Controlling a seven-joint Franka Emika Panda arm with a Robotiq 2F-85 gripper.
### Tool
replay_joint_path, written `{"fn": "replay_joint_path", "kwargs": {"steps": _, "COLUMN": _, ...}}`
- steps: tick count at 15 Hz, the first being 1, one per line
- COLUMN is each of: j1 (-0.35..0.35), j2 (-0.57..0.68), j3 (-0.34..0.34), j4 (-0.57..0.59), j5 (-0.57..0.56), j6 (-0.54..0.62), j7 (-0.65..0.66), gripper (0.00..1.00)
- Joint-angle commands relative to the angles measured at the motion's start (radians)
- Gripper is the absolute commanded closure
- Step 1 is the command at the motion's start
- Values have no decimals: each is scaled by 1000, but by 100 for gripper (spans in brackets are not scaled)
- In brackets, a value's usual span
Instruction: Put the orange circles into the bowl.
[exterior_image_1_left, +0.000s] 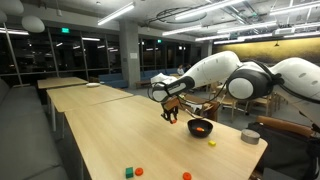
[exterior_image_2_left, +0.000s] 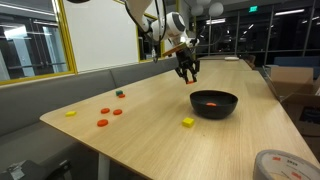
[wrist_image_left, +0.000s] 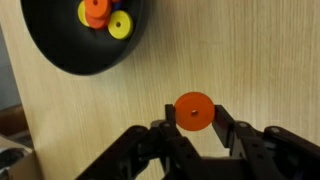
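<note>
While jaws pinch an orange circle (wrist_image_left: 194, 112), bowl (wrist_image_left: 55, 45) apart

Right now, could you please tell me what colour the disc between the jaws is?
Bright orange; the disc shows best in the wrist view.

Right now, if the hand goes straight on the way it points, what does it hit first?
Probably bare table. In the wrist view the hand, shut on an orange circle, points at wood, with the bowl off to the side. Its height above the table is unclear.
</note>
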Motion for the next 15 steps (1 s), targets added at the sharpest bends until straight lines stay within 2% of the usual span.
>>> {"fn": "replay_joint_path", "kwargs": {"steps": 1, "j1": -2, "j2": -144, "j3": -28, "j4": -209, "j5": -17, "j6": 15, "j7": 172, "gripper": 78}}
{"fn": "replay_joint_path", "kwargs": {"steps": 6, "j1": -15, "j2": -258, "j3": -66, "j4": -383, "j5": -24, "j6": 37, "j7": 346, "gripper": 78}}
{"fn": "replay_joint_path", "kwargs": {"steps": 13, "j1": -51, "j2": -347, "j3": -65, "j4": -526, "j5": -26, "j6": 28, "j7": 472, "gripper": 78}}
{"fn": "replay_joint_path", "kwargs": {"steps": 14, "j1": -62, "j2": -346, "j3": -65, "j4": -535, "j5": -18, "j6": 36, "j7": 488, "gripper": 33}}
{"fn": "replay_joint_path", "kwargs": {"steps": 15, "j1": -75, "j2": -345, "j3": -60, "j4": -544, "j5": -8, "j6": 42, "j7": 487, "gripper": 32}}
